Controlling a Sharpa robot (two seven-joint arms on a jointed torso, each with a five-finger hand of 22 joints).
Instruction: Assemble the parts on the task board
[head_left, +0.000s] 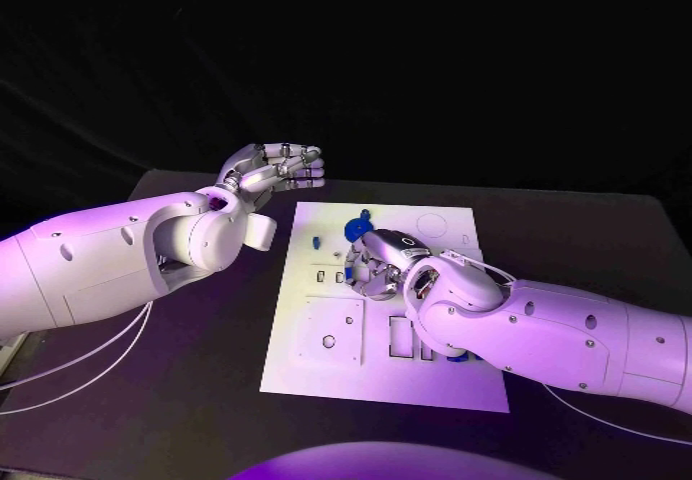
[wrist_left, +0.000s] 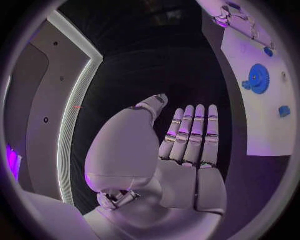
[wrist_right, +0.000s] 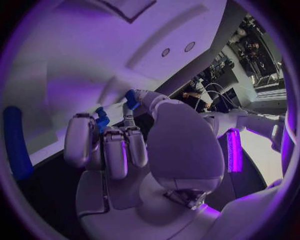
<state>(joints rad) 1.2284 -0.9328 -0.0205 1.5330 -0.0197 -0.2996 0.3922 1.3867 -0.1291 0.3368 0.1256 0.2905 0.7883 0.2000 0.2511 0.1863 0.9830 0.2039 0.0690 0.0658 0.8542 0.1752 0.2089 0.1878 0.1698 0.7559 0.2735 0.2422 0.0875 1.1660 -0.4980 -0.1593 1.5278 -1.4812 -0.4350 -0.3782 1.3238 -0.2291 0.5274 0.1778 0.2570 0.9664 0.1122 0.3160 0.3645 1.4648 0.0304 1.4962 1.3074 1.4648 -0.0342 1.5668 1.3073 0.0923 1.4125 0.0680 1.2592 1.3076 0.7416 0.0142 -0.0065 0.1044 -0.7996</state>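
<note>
Silver fingers of the right hand are curling in over the far half of the task board. In the right wrist view I am seeing them pinching a small blue part against the thumb tip. I am reading that as a light fingertip hold, not a full grasp. A second blue bit is showing between the curled fingers; I cannot tell whether it is being held or merely lying behind them.

The part's long axis is appearing to run across the line of the thumb, with its free end pointing out past the fingertips toward the board. It is too small for me to say more.

Just beyond the hand, on the board's far portion, the blue gear is lying flat. A small blue piece is sitting near the board's left edge, just beside the gear.

The left hand is hanging off the board, beyond its far left corner, holding nothing, its fingers lying side by side and largely stretched out in its own wrist view.

Risks I am noting:
- With so little of the part inside the pinch, it could rotate or drop during seating.
- The palm is hiding part of the board from the head camera, so any misalignment there would go unseen.
- The curled fingers could nudge the gear, since it is lying so near.
</note>
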